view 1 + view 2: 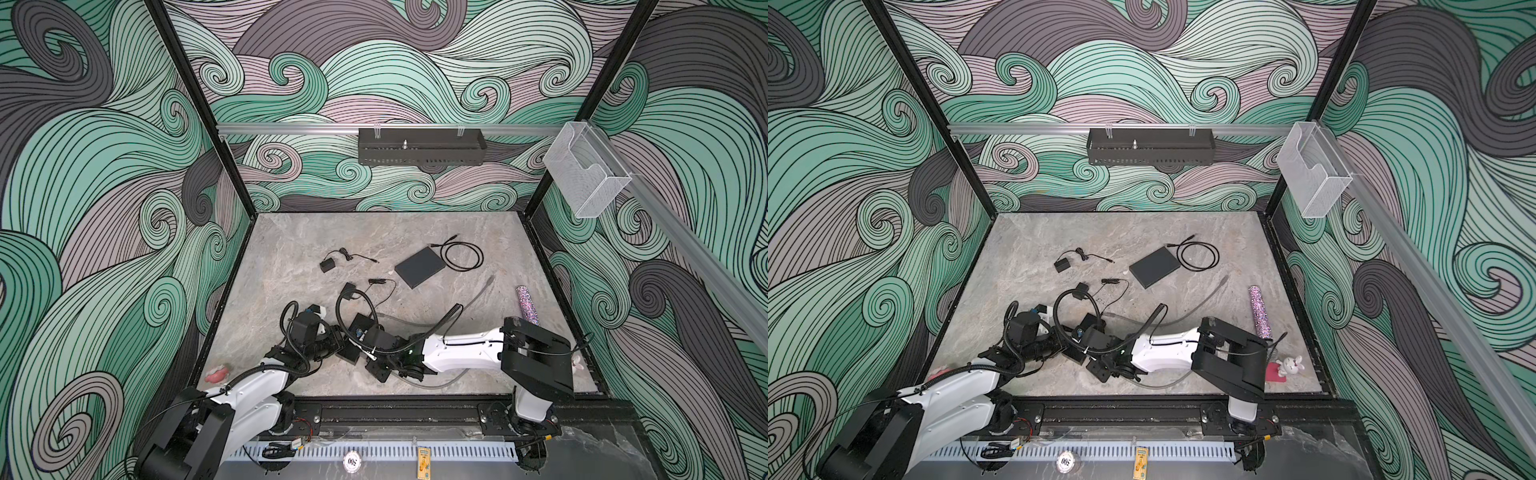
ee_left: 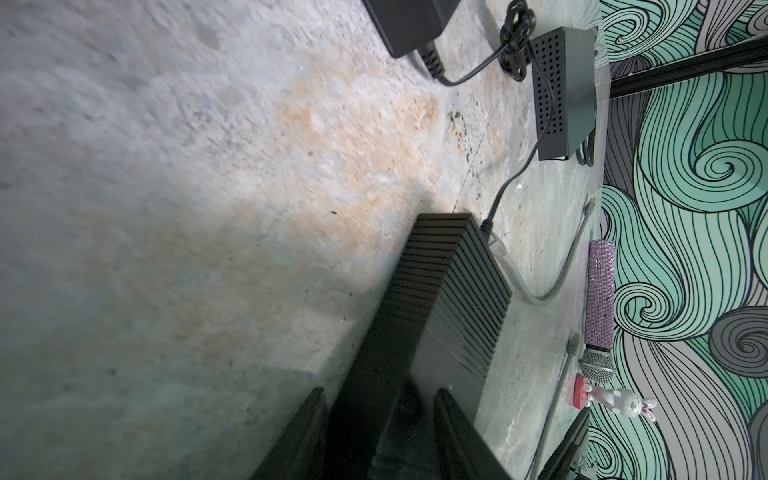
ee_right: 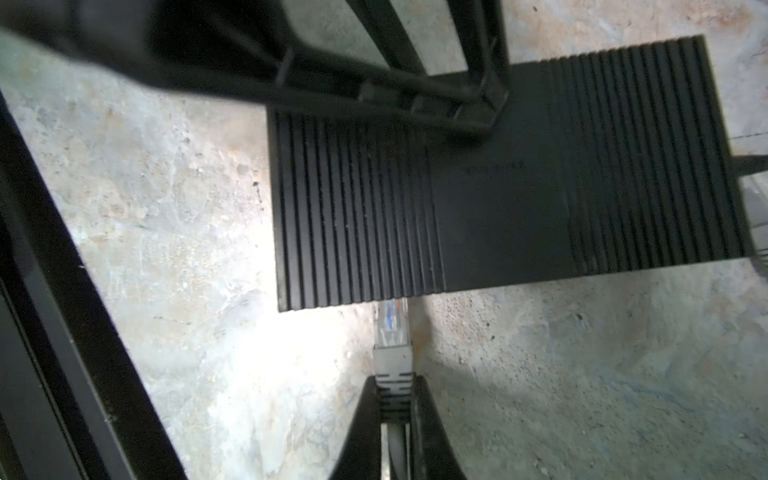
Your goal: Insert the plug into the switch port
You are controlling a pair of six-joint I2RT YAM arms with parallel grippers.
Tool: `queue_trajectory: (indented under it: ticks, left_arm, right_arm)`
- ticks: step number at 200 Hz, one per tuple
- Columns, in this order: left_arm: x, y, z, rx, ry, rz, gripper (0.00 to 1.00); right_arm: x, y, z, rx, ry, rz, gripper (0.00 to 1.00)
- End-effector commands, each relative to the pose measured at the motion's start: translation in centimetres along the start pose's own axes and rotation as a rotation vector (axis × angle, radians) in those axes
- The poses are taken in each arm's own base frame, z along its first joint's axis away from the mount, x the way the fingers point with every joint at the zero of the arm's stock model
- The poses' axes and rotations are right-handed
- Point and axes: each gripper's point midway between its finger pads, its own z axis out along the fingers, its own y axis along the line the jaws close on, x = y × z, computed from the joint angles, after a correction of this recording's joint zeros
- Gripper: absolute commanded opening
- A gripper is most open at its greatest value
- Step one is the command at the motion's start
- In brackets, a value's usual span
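The switch (image 3: 498,174), a narrow ribbed matte black box, lies on the stone table (image 1: 291,257) at the front middle, also seen in a top view (image 1: 360,323). My left gripper (image 2: 378,399) is closing on it, one finger (image 2: 451,415) on each long side. My right gripper (image 3: 395,386) is shut on the grey boot of the plug (image 3: 390,328). The plug's clear tip meets the switch's long side, its front end hidden under the top edge. The switch port itself does not show. At the switch's far end sit another clear plug (image 2: 497,249) and a black cord (image 2: 487,224).
A flat dark-grey square box (image 1: 419,267) with a coiled black cable (image 1: 463,255) lies further back. Black power adapters (image 1: 328,264) lie to the back left. A glittery microphone (image 1: 527,305) and a rabbit figurine (image 1: 1292,365) are at the right, and loose grey cable (image 1: 436,384) at the front.
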Motion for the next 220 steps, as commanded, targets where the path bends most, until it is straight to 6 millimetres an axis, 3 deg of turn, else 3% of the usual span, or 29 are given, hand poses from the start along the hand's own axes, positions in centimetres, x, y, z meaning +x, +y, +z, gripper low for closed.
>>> queue_trajectory:
  ticks: [1,27,66,119,171,220]
  left_arm:
    - [5.2,4.2,-0.1,-0.137,0.181,-0.081,0.45]
    - [5.6,4.2,0.0,-0.120,0.197,-0.073,0.35]
    - [6.3,4.6,-0.1,-0.120,0.213,-0.076,0.32]
    - [6.7,5.3,-0.3,-0.136,0.214,-0.076,0.32]
    - [6.8,5.3,-0.3,-0.135,0.217,-0.071,0.32]
    - [7.0,5.4,-0.4,-0.131,0.216,-0.071,0.32]
  right_arm:
    - [-4.4,0.8,-0.7,-0.035,-0.146,-0.034,0.00]
    - [-4.7,1.1,-0.6,-0.051,-0.191,-0.096,0.00]
    - [-5.4,1.0,-0.6,-0.037,-0.232,-0.129,0.00]
    - [-6.7,1.4,-1.2,-0.064,-0.341,-0.136,0.00]
    - [-8.2,1.6,-2.3,-0.061,-0.321,-0.153,0.00]
    - [-9.3,1.6,-1.9,-0.058,-0.330,-0.159,0.00]
